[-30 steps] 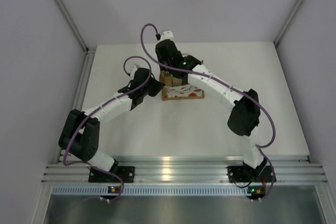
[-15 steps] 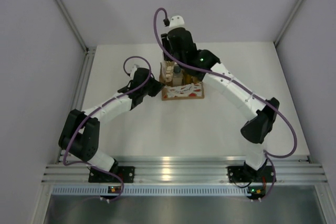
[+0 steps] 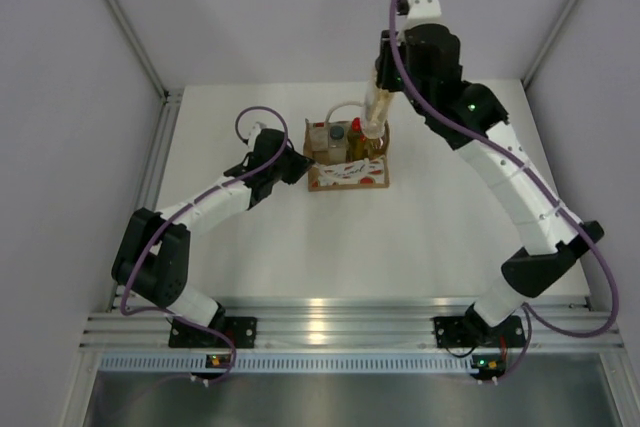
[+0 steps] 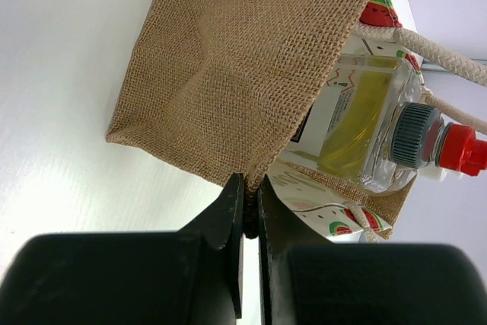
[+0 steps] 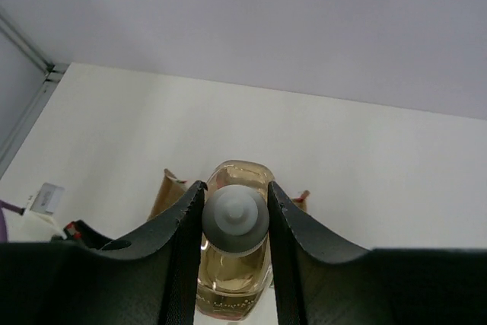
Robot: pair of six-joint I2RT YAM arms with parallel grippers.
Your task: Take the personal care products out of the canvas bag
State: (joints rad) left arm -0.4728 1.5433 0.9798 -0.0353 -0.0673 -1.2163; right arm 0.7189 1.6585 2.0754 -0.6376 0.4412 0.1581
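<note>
The white table forms the work surface. Plain grey walls stand on its left, far and right sides. A left bar and a right bar run at an angle along the wall joints. An aluminium rail spans the near edge, and a side rail lines the left edge. A perforated strip and a metal sheet lie nearer still.

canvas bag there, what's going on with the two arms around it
The left gripper is shut on the canvas bag at its side edge, steadying it. The right gripper is shut on a slim amber bottle by its cap, holding it up above the bag. A pale grey-capped bottle and a red-capped bottle sit in the bag.
</note>
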